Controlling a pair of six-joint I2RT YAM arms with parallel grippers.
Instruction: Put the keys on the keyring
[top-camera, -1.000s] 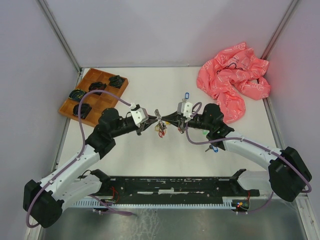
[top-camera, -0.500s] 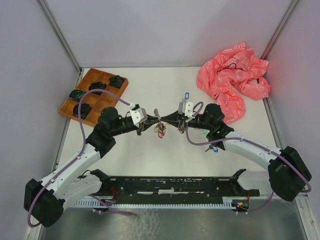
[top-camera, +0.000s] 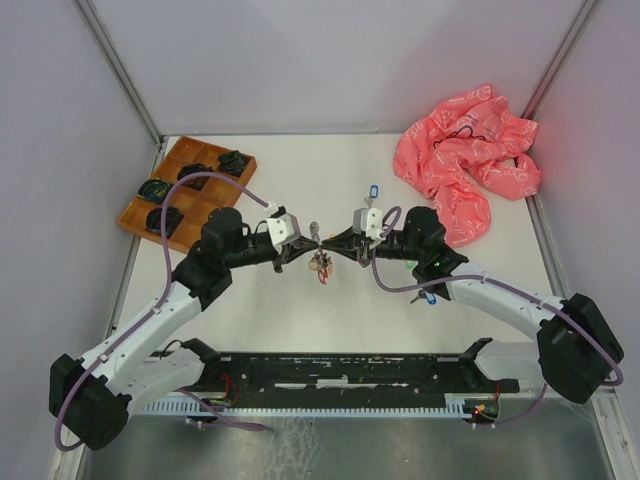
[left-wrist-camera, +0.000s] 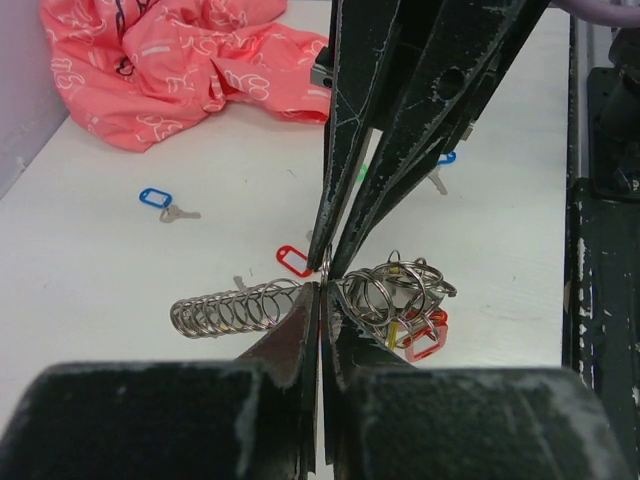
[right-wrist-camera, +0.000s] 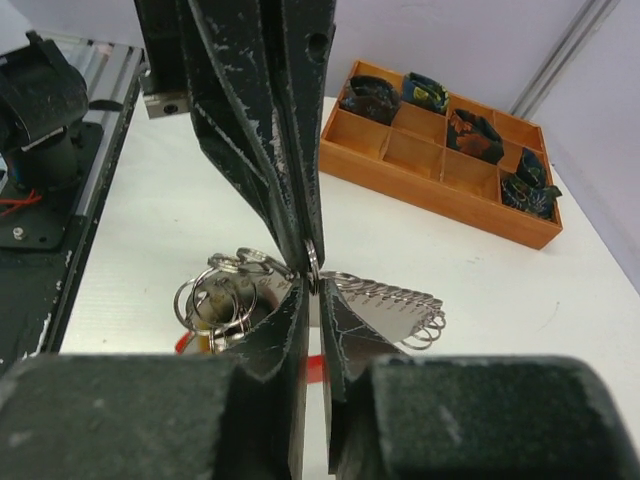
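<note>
We note the left gripper (left-wrist-camera: 320, 310) and right gripper (right-wrist-camera: 308, 298) meeting tip to tip, each with its jaws pinched together on one thin ring of the keyring (left-wrist-camera: 395, 295). The keyring's loops, spring coil and red piece hang just below the tips, over mid-table (top-camera: 300, 320). Farther out, a red-tagged key (left-wrist-camera: 293, 260) and a blue-tagged key (left-wrist-camera: 158, 200) lie loose on the table toward the pink cloth (top-camera: 468, 165), and the wooden tray (top-camera: 188, 190) sits at the far left.
</note>
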